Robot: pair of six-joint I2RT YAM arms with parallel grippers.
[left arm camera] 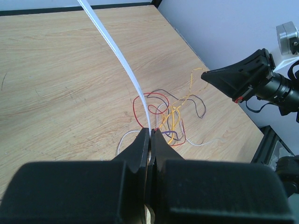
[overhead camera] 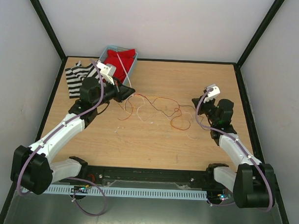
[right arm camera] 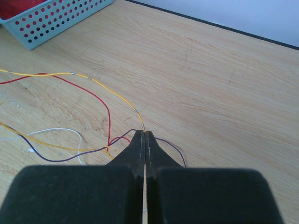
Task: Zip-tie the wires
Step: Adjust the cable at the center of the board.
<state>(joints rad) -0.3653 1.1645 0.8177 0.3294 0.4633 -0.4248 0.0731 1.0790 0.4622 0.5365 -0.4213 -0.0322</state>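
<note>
The wires (overhead camera: 157, 108) lie as a loose tangle of red, orange, purple and pale strands mid-table, between my two grippers. My left gripper (overhead camera: 129, 91) sits at their left end. In the left wrist view it (left arm camera: 151, 130) is shut on a thin white zip tie (left arm camera: 122, 60) that rises up and away from the jaws, with the wires (left arm camera: 170, 116) just beyond the tips. My right gripper (overhead camera: 194, 102) is at the tangle's right end. Its jaws (right arm camera: 145, 133) are shut on an orange strand of the wires (right arm camera: 88, 84); a purple strand passes beneath them.
A pale blue perforated basket (overhead camera: 134, 62) holding red cloth stands at the back left, also showing in the right wrist view (right arm camera: 56, 21). A black-and-white striped cloth (overhead camera: 76, 77) lies left of it. Walls close in the table on three sides.
</note>
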